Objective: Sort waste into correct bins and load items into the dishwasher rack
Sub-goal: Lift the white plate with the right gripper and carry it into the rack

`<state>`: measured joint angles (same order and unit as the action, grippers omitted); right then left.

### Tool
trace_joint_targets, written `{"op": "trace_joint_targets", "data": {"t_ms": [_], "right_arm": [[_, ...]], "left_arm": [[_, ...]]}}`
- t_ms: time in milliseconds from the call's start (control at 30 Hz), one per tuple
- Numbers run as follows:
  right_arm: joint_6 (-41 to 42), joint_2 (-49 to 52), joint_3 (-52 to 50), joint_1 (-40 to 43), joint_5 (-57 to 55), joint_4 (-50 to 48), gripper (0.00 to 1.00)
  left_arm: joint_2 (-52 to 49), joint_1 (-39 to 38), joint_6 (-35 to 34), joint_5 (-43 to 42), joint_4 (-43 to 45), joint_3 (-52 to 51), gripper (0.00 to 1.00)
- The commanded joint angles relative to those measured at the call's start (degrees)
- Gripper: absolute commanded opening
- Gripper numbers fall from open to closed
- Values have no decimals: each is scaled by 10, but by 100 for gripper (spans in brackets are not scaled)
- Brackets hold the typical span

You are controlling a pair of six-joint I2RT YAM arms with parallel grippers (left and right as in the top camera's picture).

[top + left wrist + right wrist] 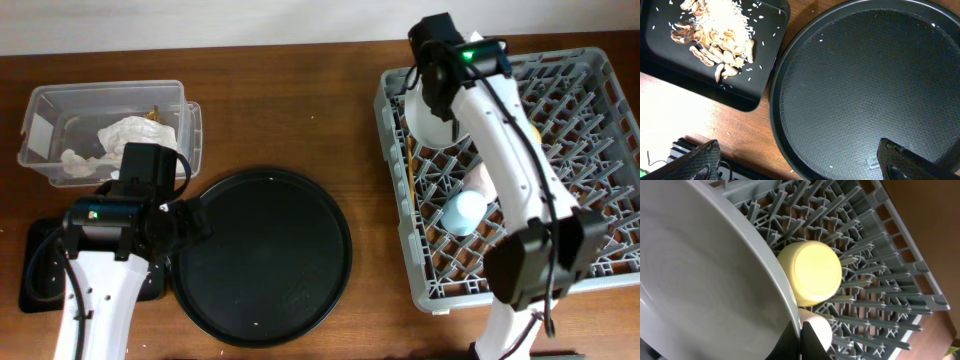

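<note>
Right wrist view: the right end effector (799,330) appears closed to a narrow gap on the rim of the plate (705,270). Two dark fingertips show, one on each side of that rim, so the grip is inferred. The plate stands on edge among the pegs of the rack (880,255), and the yellow bowl (812,272) sits just beside it with its base toward the camera. Overhead, the blue bowl (463,212) sits in the rack. A pale pink shape beside it, partly under the arm, is probably the pink bowl (482,180). A thin tan strip along the rack's left side may be the chopsticks (409,165), but it is too small to confirm. The left end effector (797,147) is spread wide and holds nothing, hovering above the edge of the round tray (865,75), which carries only stray grains. Food scraps (715,40) lie in the flat tray (757,75) on the bench (745,125), and the napkin (125,135) lies in the clear box (110,88). The wrapper cannot be located. Judgement: sorting and loading are nearly finished; what remains is to release the plate.
</note>
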<state>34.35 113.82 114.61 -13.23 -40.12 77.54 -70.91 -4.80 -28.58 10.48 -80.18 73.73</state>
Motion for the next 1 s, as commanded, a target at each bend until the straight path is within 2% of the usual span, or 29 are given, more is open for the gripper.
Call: {"op": "trace_joint_targets", "data": {"t_ms": [0, 200, 300, 433, 600, 833, 967], "right_arm": [[13, 22, -3, -18, -28, -21, 4], [13, 46, -3, -47, -17, -30, 5], [13, 28, -2, -74, -15, -28, 19], [12, -31, -2, -109, -10, -28, 56], [13, -158, -2, -134, 39, -29, 75], [-26, -294, -2, -126, 144, -12, 77], [-25, -372, -2, -126, 169, 58, 81]], "left_arm": [[5, 2, -5, -2, 0, 6, 99], [5, 2, -5, -2, 0, 6, 99], [5, 2, -5, -2, 0, 6, 99], [5, 2, -5, -2, 0, 6, 99], [5, 2, -5, -2, 0, 6, 99], [5, 2, -5, -2, 0, 6, 99], [5, 2, -5, -2, 0, 6, 99]]}}
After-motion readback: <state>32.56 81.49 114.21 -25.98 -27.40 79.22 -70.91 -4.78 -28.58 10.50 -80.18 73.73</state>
